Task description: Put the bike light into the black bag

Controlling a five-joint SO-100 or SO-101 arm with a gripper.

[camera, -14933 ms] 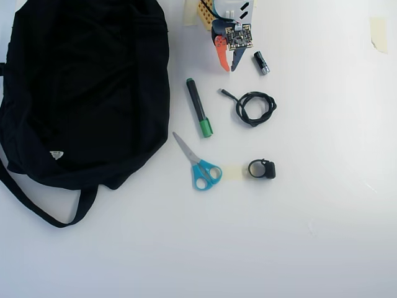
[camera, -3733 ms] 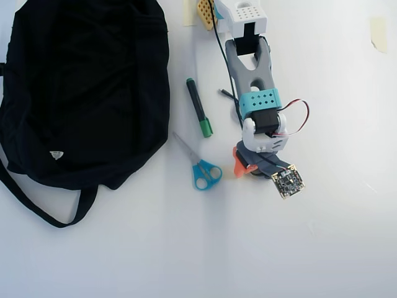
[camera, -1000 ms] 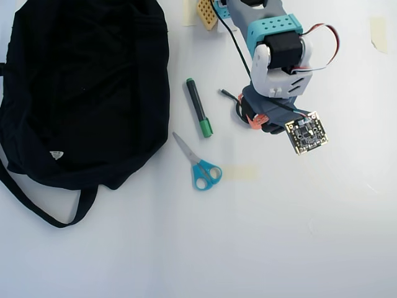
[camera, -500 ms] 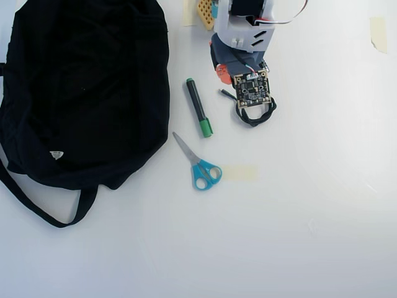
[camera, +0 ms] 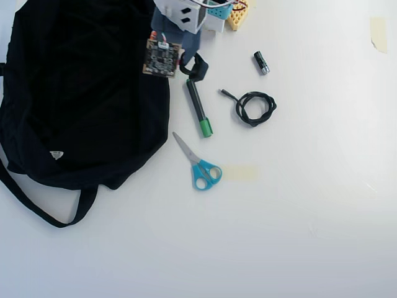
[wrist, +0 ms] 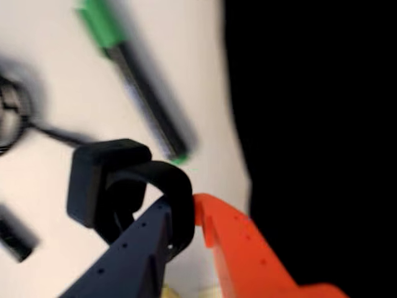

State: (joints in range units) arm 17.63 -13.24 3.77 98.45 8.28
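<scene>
The bike light (wrist: 99,180) is a small black block with a round strap loop (wrist: 181,186). My gripper (wrist: 185,210) is shut on that loop, pinched between the dark blue finger and the orange finger (wrist: 239,242). In the overhead view the bike light (camera: 197,67) hangs at the gripper (camera: 189,62), just right of the bag's edge near the top. The black bag (camera: 80,93) is large and fills the upper left there; it is the dark mass on the right of the wrist view (wrist: 322,124). Its white tag (camera: 56,154) and strap (camera: 37,208) show.
A green-capped marker (camera: 198,108) lies just below the gripper, also blurred in the wrist view (wrist: 136,93). Blue scissors (camera: 200,166), a coiled black cable (camera: 254,107), a short black-and-silver cylinder (camera: 261,63) and a tape patch (camera: 240,172) lie to the right on the white table.
</scene>
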